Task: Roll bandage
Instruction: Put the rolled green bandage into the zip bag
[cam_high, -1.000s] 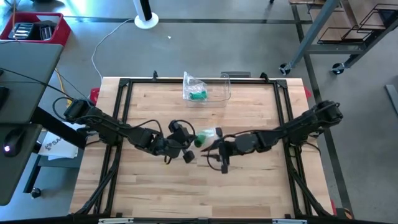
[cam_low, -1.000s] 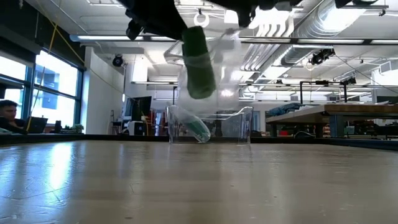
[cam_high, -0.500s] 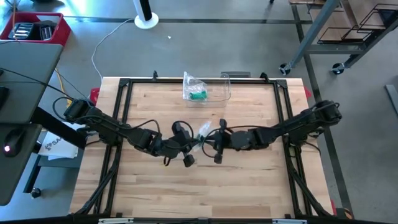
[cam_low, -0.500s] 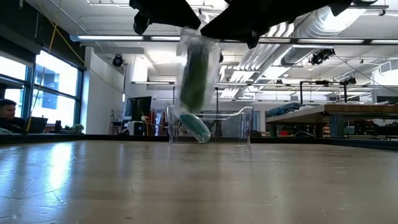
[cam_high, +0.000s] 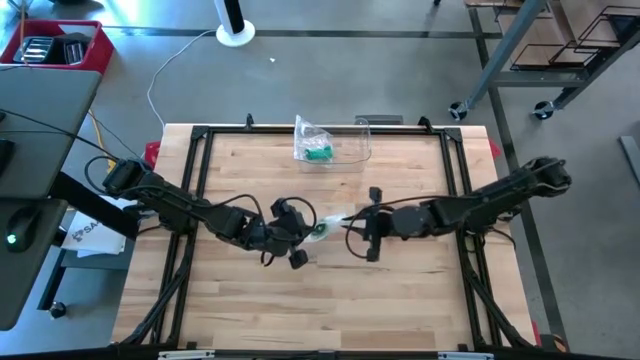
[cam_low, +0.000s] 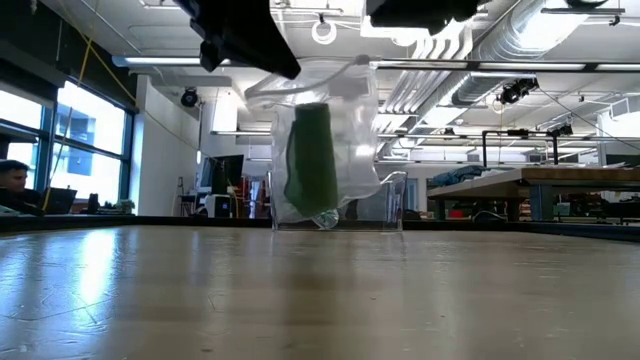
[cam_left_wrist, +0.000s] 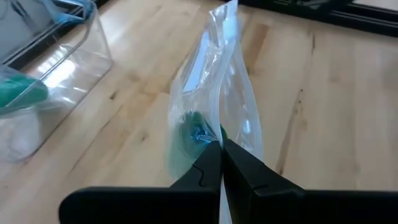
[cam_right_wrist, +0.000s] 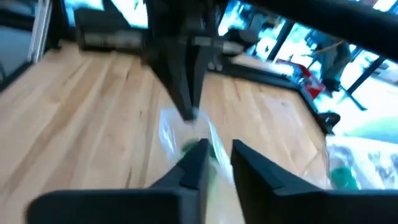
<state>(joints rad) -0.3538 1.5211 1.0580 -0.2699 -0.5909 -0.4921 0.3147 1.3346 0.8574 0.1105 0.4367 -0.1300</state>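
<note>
Wooden table, clear container

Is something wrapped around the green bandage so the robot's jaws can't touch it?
Yes. The green bandage roll sits inside a clear plastic bag, held up above the table. The left gripper is shut on the bag's edge, and the right gripper is right at the bag. Only plastic separates them from the roll.

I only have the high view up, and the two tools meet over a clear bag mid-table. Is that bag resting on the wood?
Observer: No. The low view shows the clear bag hanging above the table, clear of it.
Operator: What's inside it?
Observer: One green bandage roll, standing upright in the bag.
Operator: Is the left tool actually gripping?
Observer: Yes. Its wrist view shows the left tool pinched shut on the bag's edge.
</note>
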